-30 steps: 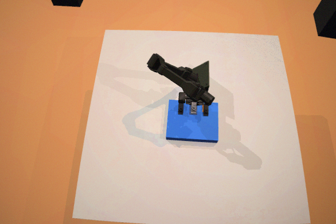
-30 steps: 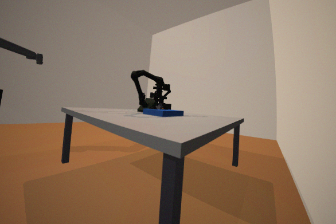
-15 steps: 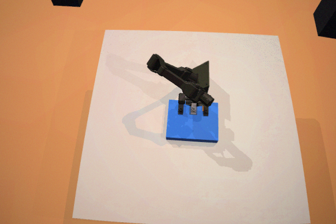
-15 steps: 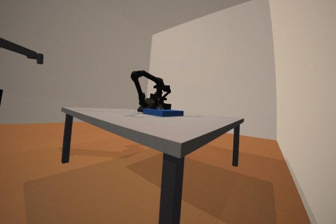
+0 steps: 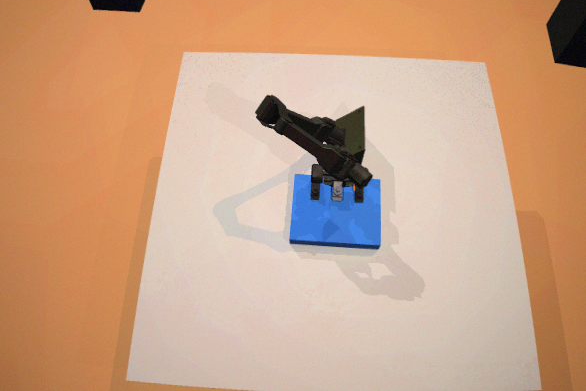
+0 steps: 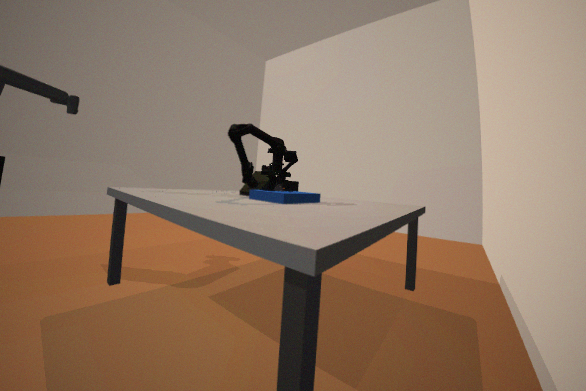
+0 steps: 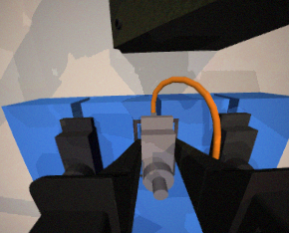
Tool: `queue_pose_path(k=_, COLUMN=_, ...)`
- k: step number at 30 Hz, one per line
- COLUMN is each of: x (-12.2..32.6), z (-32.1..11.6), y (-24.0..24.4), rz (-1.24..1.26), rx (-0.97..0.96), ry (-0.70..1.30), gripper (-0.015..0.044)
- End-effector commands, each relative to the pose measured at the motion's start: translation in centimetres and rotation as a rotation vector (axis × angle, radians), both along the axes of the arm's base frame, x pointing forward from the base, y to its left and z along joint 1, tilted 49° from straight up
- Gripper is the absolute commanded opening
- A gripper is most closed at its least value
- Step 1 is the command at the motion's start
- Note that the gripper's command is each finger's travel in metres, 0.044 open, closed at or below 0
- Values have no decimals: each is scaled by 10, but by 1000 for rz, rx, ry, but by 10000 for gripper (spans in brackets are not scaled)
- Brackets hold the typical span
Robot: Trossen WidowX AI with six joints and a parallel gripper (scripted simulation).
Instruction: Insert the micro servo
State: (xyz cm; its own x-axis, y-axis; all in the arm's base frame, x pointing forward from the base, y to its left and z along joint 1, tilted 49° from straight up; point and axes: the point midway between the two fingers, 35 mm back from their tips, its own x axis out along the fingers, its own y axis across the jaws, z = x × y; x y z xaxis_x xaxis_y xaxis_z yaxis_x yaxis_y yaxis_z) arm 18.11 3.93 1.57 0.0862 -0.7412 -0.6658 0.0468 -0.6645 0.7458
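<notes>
The loose servo (image 5: pixel 337 191) (image 7: pixel 158 144) is grey, upright, with its output shaft up towards the wrist camera. My gripper (image 7: pixel 156 142) is shut on it, a black finger on each side. The blue deck (image 5: pixel 335 226) (image 6: pixel 302 198) (image 7: pixel 30 124) lies under them. The dark outline of the marked pocket (image 7: pixel 136 130) shows around the servo's far end, and the side notch (image 7: pixel 158 106) lies just beyond. The orange cable (image 7: pixel 179 80) rises from the servo's far end and loops right, down to the right dark servo. The mounting ears and seating depth are hidden.
Dark servos (image 7: pixel 77 146) (image 7: pixel 239 139) stand on the deck left and right of the grey one, close outside the fingers. A dark green block (image 5: pixel 355 136) (image 7: pixel 199 22) stands behind the deck. The deck rests on a pale table (image 5: pixel 225 321) (image 6: pixel 250 223).
</notes>
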Motion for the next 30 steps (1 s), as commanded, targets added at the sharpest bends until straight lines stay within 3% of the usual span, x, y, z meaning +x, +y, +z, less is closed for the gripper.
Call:
queue_pose_path(k=1, x=0, z=-1, y=-1, rz=8, rx=-3, ry=3, gripper=26)
queue_pose_path(k=7, x=0, z=0, y=0, rz=8, rx=-3, ry=3, gripper=184)
queue_pose_path(k=21, x=-4, z=24, y=26, rz=8, rx=-2, ry=4, gripper=187)
queue_pose_path(k=30, x=45, z=43, y=56, rz=14, rx=-2, ry=3, gripper=424)
